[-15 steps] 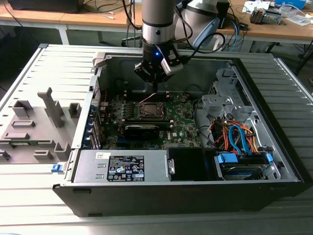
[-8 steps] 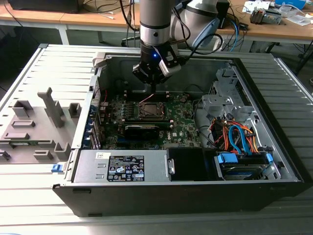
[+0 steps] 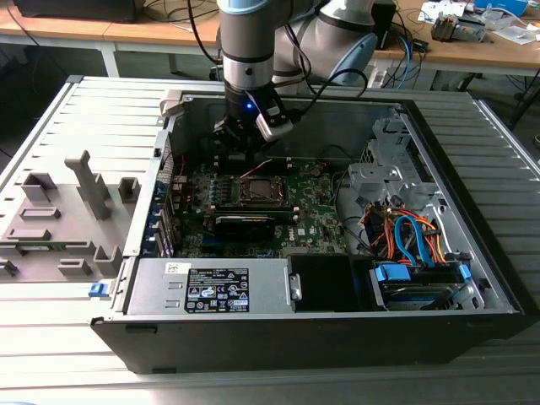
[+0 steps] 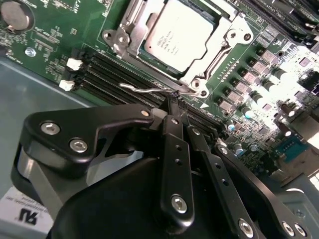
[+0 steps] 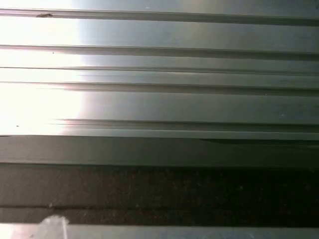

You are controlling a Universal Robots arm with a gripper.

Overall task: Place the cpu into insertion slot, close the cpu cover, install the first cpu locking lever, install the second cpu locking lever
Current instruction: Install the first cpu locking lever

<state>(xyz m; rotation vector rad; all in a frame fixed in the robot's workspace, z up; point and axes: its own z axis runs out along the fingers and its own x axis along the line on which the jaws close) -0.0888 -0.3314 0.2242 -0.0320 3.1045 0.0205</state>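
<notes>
In the second wrist view the cpu [image 4: 179, 35] lies flat in the insertion slot [image 3: 260, 191], silvery face up. The cpu cover [image 4: 227, 31] is down around it as a grey metal frame. A thin wire locking lever [image 4: 142, 89] stands free along the socket's edge beside the memory slots. My gripper [image 4: 174, 99] is shut on that lever, its two black fingers pinched together on the wire. In the exterior view the gripper [image 3: 243, 148] hangs inside the open computer case just behind the socket, and the lever [image 3: 255, 171] slants up toward it.
Black memory slots [image 4: 114, 69] run beside the socket. A long black card [image 3: 245, 224] lies in front of it. The power supply [image 3: 211, 287] and a drive bay with blue and orange cables [image 3: 413, 245] line the case front. A grey fixture [image 3: 59, 219] sits outside on the exterior view's left.
</notes>
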